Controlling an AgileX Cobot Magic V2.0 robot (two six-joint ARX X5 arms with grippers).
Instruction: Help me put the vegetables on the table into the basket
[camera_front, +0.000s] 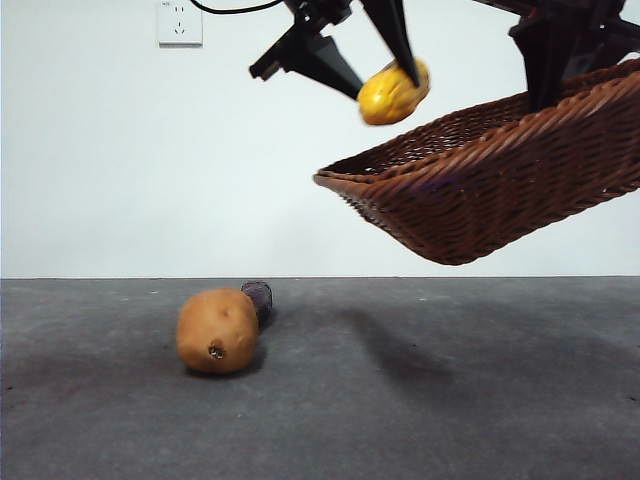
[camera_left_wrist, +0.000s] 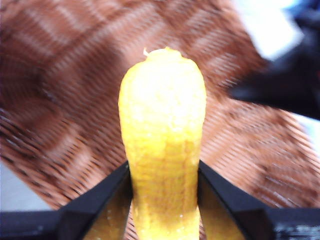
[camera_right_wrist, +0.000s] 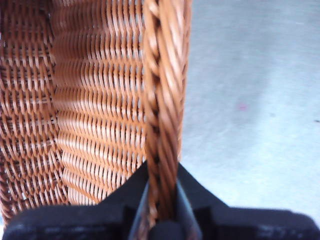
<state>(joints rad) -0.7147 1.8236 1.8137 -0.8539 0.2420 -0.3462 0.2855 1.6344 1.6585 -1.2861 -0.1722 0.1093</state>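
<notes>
Now, corn cob (camera_left_wrist: 162, 140) clamped in left end effector (camera_front: 385, 85), above basket (camera_front: 500, 190)

basket (camera_front: 500, 190) brown woven wicker, braided rim; corn cob (camera_left_wrist: 162, 145) yellow, bumpy, waxy; potato (camera_front: 217, 330) matt; table (camera_front: 450, 400) matt, mottled grey.

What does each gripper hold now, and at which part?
The left gripper holds the corn cob by its lower sides, above the basket. The right gripper holds the basket by its braided rim, lifted off the table.
</notes>
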